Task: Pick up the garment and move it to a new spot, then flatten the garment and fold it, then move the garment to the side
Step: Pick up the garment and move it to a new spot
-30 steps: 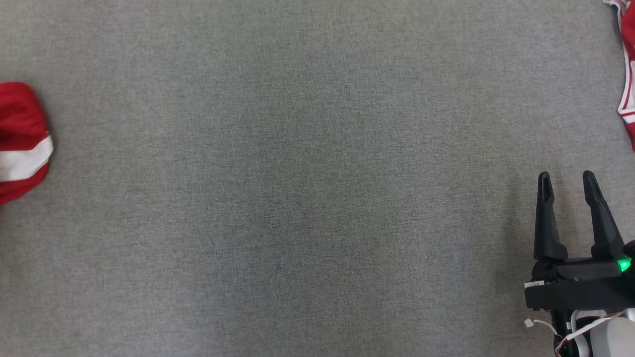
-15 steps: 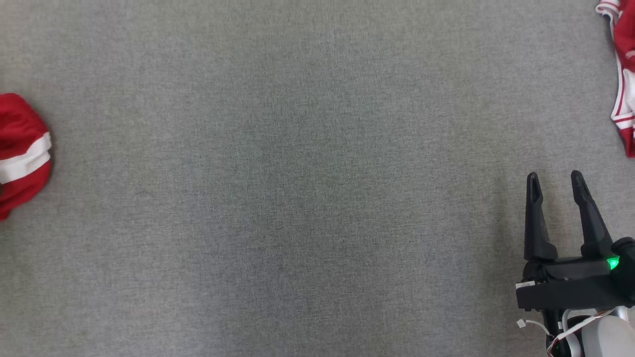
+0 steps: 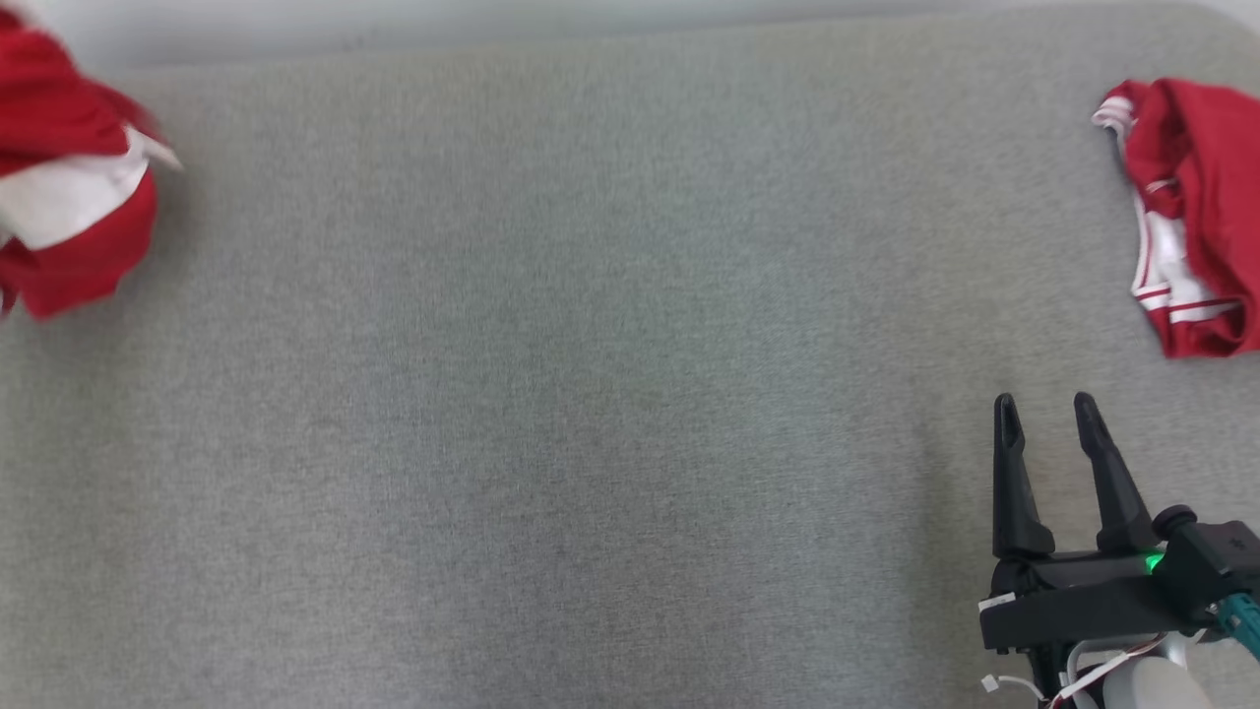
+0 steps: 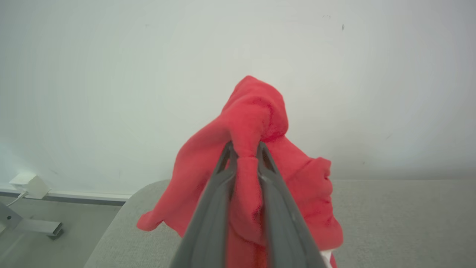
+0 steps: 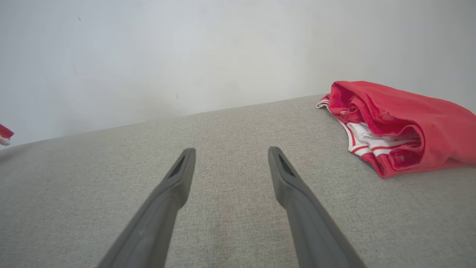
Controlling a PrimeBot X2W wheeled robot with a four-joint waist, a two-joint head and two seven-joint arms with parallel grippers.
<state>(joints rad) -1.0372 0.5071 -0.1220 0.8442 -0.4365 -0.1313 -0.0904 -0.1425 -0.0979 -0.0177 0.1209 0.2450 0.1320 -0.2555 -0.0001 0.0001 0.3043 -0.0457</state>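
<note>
Head view, surface (image 3: 591, 394): grey woven cloth, flat; its far edge meets a pale wall (image 3: 591, 12).
Head view, garment (image 3: 69, 197): red with a white band, blurred, bunched at the surface's far left corner.
Head view, second garment (image 3: 1196, 217): red with white striped trim, crumpled at the surface's right edge, toward the far side.
Head view, right fingers (image 3: 1014, 483): two dark prongs over the surface's near right part, spread apart, nothing between them.
Left wrist view, left fingers (image 4: 212, 208): drawn close together, pinching a fold of the garment (image 4: 256, 119); cloth fills the narrow gap.
Left wrist view, garment: hangs in a red bunch from the fingers over a rounded corner of the surface (image 4: 390, 223); whether its lower end touches the surface cannot be told.
Left wrist view, surroundings: wall (image 4: 111, 74) behind the surface; grey floor (image 4: 55, 253) beyond its corner.
Right wrist view, right fingers (image 5: 167, 193): wide apart, empty, low over the surface (image 5: 74, 186), pointing toward its far edge and the wall (image 5: 148, 56).
Right wrist view, second garment (image 5: 401, 126): heaped on the surface near its far right edge, well apart from the fingers; red outside, white with red stripes in the folds.
</note>
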